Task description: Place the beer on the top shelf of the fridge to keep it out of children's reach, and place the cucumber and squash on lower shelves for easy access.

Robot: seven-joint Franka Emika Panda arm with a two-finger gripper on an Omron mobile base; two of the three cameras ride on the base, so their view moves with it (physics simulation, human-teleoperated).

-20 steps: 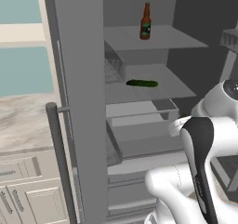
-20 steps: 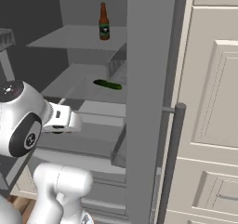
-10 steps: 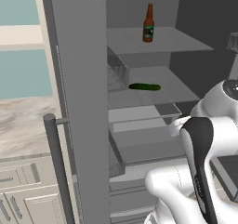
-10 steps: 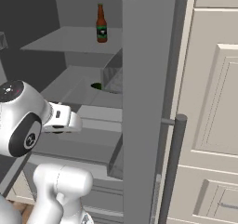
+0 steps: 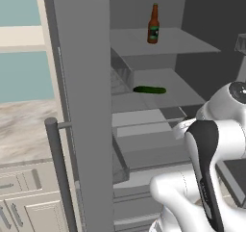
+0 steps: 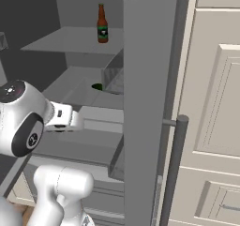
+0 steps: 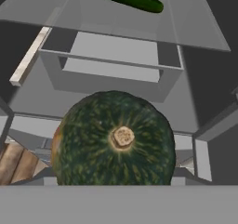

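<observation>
Standing still at fridge (image 5: 86, 82); gripping squash (image 7: 114, 138), jaws clamped around it; beer (image 5: 153, 24) standing mid top shelf (image 5: 182, 41); cucumber (image 5: 149, 89) lying below.

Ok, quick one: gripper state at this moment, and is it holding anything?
Gripper: closed on the squash, carrying it in front of the open fridge.
</observation>
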